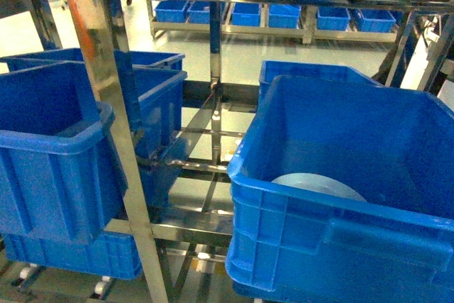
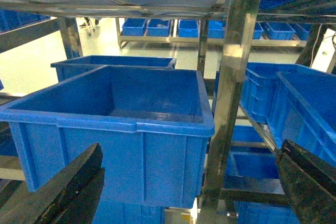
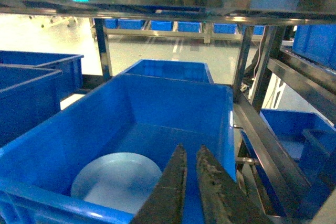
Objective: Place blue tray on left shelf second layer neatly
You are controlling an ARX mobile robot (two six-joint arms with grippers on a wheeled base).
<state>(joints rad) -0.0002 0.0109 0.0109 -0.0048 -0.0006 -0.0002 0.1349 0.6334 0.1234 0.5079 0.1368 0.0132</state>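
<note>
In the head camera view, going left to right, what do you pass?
Left blue crate → slanted steel shelf post → open shelf rails → big right crate holding the blue tray.

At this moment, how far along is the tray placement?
Nothing looks done: the blue tray lies flat in the right-hand crate. In hand: the right gripper hangs above that crate, jaws nearly closed and holding nothing; the left gripper is open before the left-hand crate. Grasping, lifting and shelving remain.

Deep-blue crates [image 1: 57, 154] on steel shelf rack [image 1: 99, 54]; more crates [image 1: 284, 15] on far rack across pale floor [image 1: 234, 54]
</note>
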